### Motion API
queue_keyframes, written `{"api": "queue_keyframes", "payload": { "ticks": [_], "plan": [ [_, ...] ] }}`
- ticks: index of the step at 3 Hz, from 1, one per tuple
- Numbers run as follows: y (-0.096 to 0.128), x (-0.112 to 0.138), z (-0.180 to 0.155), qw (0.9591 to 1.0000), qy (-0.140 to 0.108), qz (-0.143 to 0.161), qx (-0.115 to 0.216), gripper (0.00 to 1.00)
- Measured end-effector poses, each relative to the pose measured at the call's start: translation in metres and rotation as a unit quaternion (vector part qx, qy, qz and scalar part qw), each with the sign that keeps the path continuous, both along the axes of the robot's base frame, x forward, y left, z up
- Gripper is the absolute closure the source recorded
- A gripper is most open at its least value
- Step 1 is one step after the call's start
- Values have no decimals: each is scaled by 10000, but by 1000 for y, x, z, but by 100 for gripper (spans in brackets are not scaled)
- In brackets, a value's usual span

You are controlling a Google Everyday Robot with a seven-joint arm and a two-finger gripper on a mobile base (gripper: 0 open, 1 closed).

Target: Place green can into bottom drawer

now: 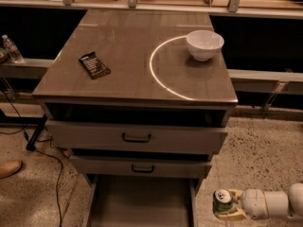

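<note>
Green can (222, 200) — clasped in pincer (222, 205), lower right

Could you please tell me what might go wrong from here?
The gripper, low beside the cabinet, holds the green can outside the bottom drawer. If it moves sideways, the can may strike the drawer's right wall. The drawer above overhangs its rear, so a high approach could hit that.

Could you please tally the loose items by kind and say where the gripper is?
Cans: 1, the green can, held in the gripper at lower right, beside the bottom drawer.
Bowls: 1, white bowl on the cabinet.
Packets: 1, dark packet on the cabinet.
Bottles: 1, water bottle, far left.
Total: 4.
</note>
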State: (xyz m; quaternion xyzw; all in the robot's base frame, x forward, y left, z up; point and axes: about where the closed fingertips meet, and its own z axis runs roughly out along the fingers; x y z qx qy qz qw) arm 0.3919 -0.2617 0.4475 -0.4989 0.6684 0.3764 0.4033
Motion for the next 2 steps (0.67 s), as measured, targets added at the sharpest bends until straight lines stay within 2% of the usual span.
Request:
{"api": "queue_keyframes", "payload": {
  "ticks": [1, 2],
  "plan": [
    [2, -1, -8, 10000, 15, 26, 7, 100],
    [12, -8, -59, 9998, 107, 185, 51, 100]
  ]
}}
